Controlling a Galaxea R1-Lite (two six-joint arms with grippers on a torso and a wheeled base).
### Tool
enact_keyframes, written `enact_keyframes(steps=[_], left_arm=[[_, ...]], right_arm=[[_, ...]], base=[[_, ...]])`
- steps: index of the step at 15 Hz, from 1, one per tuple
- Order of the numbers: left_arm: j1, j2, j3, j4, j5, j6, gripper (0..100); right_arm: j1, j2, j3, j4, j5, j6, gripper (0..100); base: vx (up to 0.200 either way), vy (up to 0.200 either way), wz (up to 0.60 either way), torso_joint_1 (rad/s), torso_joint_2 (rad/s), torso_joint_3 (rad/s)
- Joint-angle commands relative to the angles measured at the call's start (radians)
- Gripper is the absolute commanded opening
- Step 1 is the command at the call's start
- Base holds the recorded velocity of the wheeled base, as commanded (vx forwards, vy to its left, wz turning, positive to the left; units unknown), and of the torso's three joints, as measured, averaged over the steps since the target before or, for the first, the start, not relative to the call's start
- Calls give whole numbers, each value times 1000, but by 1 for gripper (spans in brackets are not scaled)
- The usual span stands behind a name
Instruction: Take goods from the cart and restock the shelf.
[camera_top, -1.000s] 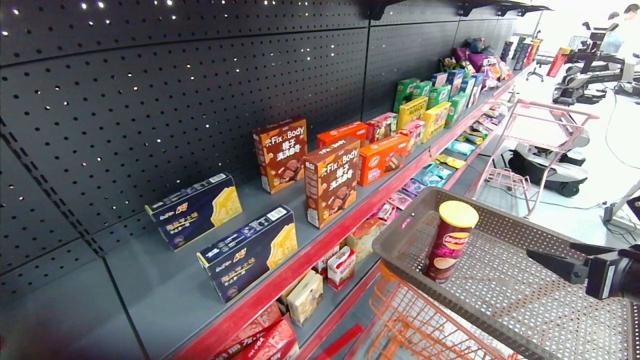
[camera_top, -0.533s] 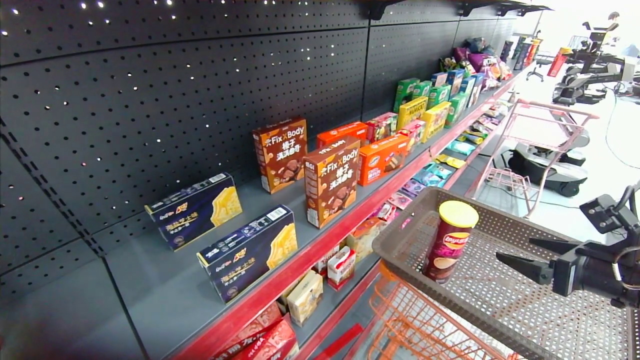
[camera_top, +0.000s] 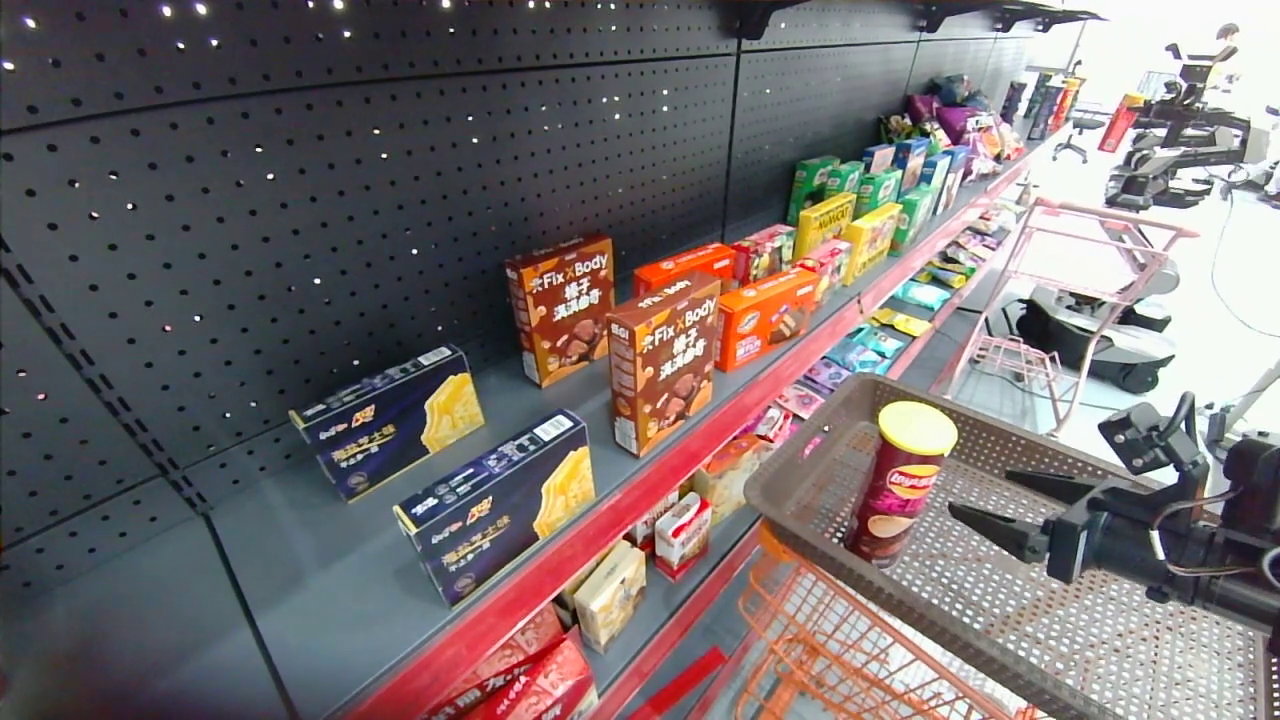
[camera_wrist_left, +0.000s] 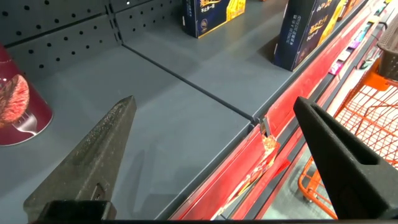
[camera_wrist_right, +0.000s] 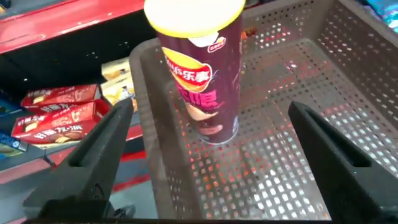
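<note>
Sliding in from 3 o'clock over the last second, the right gripper (camera_top: 985, 497) has crossed further over the basket (camera_top: 812, 462) and now hangs just short of the chip can (camera_top: 897, 487), which stands at its 9 o'clock. Its fingers are spread wide and hold nothing; in the right wrist view the can stands ahead of the gap between them, touching neither. The can has not shifted: it is upright, dark red with a yellow lid, in the basket's corner nearest the shelf (camera_top: 330, 560). The brown perforated basket sits on top of the orange wire cart (camera_top: 840, 650), at 4 o'clock in the head view.

On the grey shelf, two dark blue boxes (camera_top: 495, 505) lie at 9 o'clock of the can. Two brown boxes (camera_top: 663, 362) stand upright at its 10 o'clock, with orange boxes (camera_top: 765, 318) just beyond them towards 2 o'clock.

The left gripper (camera_wrist_left: 214, 102) hangs over a bare stretch of the shelf board. Its fingers are wide apart with nothing between them. A dark red canister (camera_wrist_left: 15, 99) stands on the shelf near it
</note>
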Motion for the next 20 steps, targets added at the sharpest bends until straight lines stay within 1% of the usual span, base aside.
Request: enact_keyframes(steps=[1, 4, 5, 6, 7, 11, 14, 17, 20], left_arm=[[0, 1, 0, 0, 0, -1, 100], [0, 1, 0, 0, 0, -1, 100], [0, 1, 0, 0, 0, -1, 100], [0, 1, 0, 0, 0, -1, 100], [0, 1, 0, 0, 0, -1, 100], [0, 1, 0, 0, 0, -1, 100], [0, 1, 0, 0, 0, -1, 100], [0, 1, 0, 0, 0, -1, 100], [0, 1, 0, 0, 0, -1, 100]], right_arm=[[7, 81, -3, -46, 2, -1, 100], [76, 139, -26, -109, 4, -3, 100], [79, 142, -26, -112, 4, -3, 100], [122, 211, -47, -198, 1, -1, 100], [129, 240, -59, -224, -1, -1, 100], [133, 300, -101, -254, -1, 2, 100], [127, 371, -167, -309, -13, 0, 100], [124, 388, -181, -312, -26, -1, 100], [118, 447, -239, -339, -27, -1, 100]], base=[[0, 0, 0, 0, 0, 0], [0, 0, 0, 0, 0, 0], [0, 0, 0, 0, 0, 0], [0, 0, 0, 0, 0, 0], [0, 0, 0, 0, 0, 0], [0, 0, 0, 0, 0, 0], [0, 0, 0, 0, 0, 0], [0, 0, 0, 0, 0, 0], [0, 0, 0, 0, 0, 0]])
